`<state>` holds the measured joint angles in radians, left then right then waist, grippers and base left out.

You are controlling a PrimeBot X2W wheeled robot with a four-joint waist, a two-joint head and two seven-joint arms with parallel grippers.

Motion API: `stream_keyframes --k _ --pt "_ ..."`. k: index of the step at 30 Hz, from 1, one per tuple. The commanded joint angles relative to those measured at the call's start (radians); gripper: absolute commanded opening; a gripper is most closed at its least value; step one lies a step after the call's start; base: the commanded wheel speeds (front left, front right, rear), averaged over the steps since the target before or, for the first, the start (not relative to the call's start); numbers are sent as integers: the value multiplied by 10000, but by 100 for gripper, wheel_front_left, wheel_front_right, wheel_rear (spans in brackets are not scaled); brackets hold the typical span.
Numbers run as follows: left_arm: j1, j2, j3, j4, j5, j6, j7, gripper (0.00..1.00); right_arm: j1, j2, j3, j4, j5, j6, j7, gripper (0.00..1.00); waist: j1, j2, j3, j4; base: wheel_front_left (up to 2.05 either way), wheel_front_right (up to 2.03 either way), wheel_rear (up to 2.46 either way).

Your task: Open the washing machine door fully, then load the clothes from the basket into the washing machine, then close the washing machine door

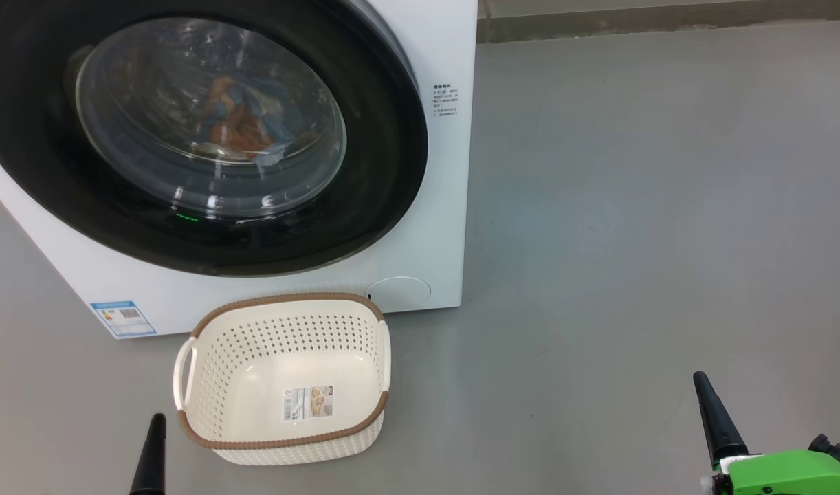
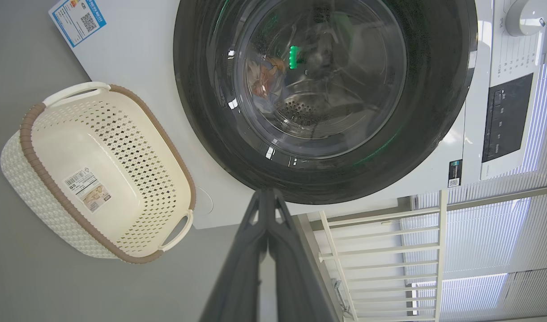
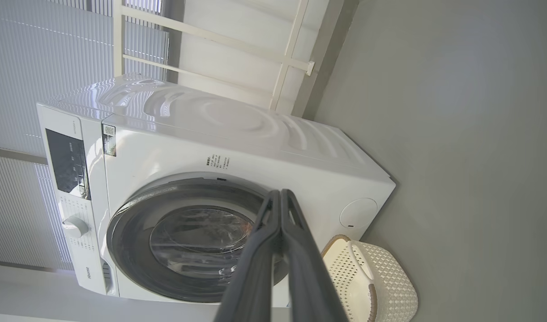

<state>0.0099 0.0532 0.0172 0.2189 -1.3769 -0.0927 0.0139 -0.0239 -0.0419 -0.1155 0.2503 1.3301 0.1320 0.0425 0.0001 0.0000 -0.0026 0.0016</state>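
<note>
Clothes (image 1: 238, 127) of light blue and orange fabric lie inside the big white washing machine (image 1: 447, 206), behind its shut black-rimmed round glass door (image 1: 385, 172). Left gripper (image 1: 157, 421) and right gripper (image 1: 700, 378), before the machine, are both pressed closed, holding nothing.

Shut door (image 1: 207, 130) blocks drum — basket (image 1: 282, 381) stands before it.

Floor (image 1: 633, 206): smooth matte grey, uniform, with faint pale scuffs. Shadows on it are soft-edged.
Skirting (image 1: 667, 24): darker grey-brown band along the foot of the wall, at the top of the head view.
Wall (image 3: 237, 18): plain off-white.
Rack (image 2: 442, 250): thin white bars, standing against the wall.
Blinds (image 2: 488, 237): pale, finely slatted, beside the rack. Daylight comes through with a bluish tint. Lighting is diffuse overall.
</note>
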Motion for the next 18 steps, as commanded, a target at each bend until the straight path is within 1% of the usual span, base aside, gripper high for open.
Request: stream_keyframes --k 1,18 --pt "-521 202 326 -138 -306 -153 86 0 -549 -76 128 -208 377 -11 96 0 0 0 3 -1 0 0 0" --pt "-1029 222 556 173 -2170 -336 588 0 -785 -82 29 -85 2314 -13 597 0 0 0 47 -13 0 0 0"
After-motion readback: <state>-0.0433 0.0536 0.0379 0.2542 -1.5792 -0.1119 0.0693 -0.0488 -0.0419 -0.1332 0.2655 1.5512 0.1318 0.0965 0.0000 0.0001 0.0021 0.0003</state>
